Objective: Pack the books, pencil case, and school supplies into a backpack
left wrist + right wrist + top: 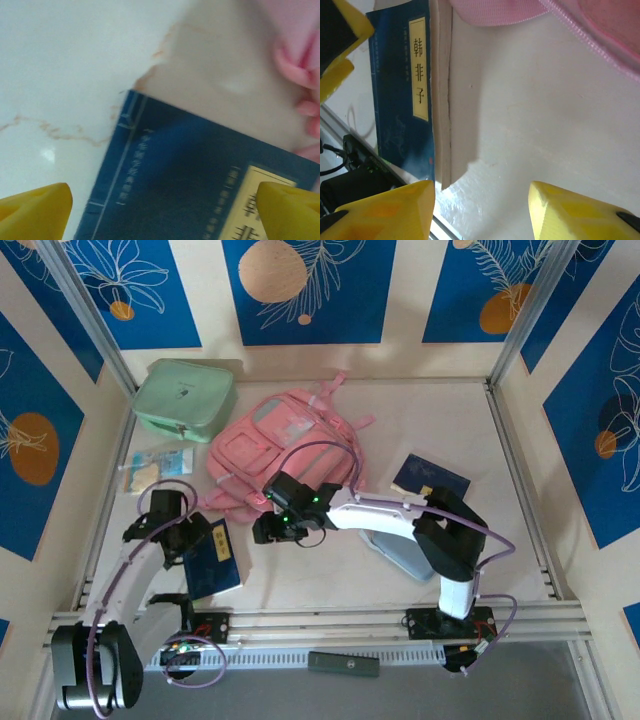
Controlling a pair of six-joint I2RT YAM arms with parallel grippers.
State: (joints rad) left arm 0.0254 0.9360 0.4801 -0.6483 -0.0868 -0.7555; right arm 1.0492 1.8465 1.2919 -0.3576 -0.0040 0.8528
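- Left tool (165, 215): yellow fingertips (35, 210) stand wide apart at the bottom corners of the left wrist view. Nothing is clamped.
- Under that gap lies a navy book (190, 165), flat on the surface (60, 60). Its yellow label strip (260, 200) lies near the right-hand fingertip. I cannot tell whether the fingertips touch the cover.
- From above, the left tool (195, 538) sits at the upper-left corner of the same book (212, 558), front left on the surface (430, 405).
- Right tool (482, 210): fingers (385, 210) are apart, with only bare pale surface between them. It holds nothing.
- From the right wrist, the navy book (400, 100) lies just left of the gap, its label strip (418, 70) showing dark characters. The pink backpack (610, 35) fills the upper right corner.
- From above, the right tool (270, 530) reaches across the middle and hangs just below the backpack's (280, 445) lower edge, near the book's right side.
- The backpack lies flat at centre rear, pockets up, straps toward the back wall.
- A second navy book (432, 477) lies right of the backpack, well apart from both tools.
- The grey-blue pencil case (400, 552) is partly hidden beneath the right arm, front right of centre.
- A mint-green case (185, 398) is in the rear left corner, just beside the backpack.
- A clear packet (155, 468) lies in front of that case; its contents are too small to make out.
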